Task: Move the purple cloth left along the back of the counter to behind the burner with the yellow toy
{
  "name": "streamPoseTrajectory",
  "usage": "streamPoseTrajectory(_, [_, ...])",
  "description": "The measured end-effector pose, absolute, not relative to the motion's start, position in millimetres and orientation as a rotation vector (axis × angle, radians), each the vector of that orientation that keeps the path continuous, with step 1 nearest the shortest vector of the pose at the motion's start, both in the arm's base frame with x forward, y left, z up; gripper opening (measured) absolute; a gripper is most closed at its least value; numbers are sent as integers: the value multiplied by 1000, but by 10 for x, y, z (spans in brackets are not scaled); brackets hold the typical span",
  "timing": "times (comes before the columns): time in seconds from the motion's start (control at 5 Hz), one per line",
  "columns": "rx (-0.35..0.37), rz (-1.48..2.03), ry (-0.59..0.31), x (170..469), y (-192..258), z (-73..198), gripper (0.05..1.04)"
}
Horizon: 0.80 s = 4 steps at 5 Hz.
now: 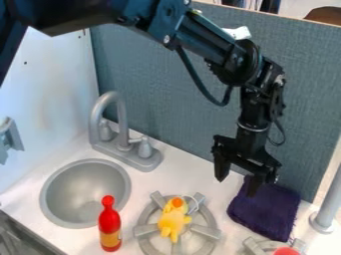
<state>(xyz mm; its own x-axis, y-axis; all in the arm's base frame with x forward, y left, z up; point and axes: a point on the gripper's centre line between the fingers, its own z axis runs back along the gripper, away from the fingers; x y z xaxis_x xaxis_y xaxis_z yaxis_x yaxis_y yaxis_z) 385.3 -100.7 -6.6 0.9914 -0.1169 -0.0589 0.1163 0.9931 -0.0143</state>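
Note:
The black gripper (238, 179) hangs at the right of centre, open, with nothing between its fingers. Nearest to it is a dark purple cloth (265, 211) lying flat on the counter, its top edge partly behind the right finger. Whether that finger touches the cloth I cannot tell. Lower left of the gripper, a yellow toy (172, 222) with an orange top rests on a grey stove burner (146, 230). A red bottle (110, 229) with a yellow label stands upright between the burner and the sink.
A round grey sink (83, 191) is set into the counter at left, with a grey faucet (121, 119) behind it. A blue-grey panel (180, 94) stands along the back. At lower right are a grey post (328, 206) and a red object (286, 251) by another burner.

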Motion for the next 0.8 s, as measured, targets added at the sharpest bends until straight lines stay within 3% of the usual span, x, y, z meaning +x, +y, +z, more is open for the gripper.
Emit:
streamPoseTrajectory(0.2, [-1,-113,108,3774,-987,-248,1001])
streamPoseTrajectory(0.8, [22,5,-44,3837,-920,-351,1001])
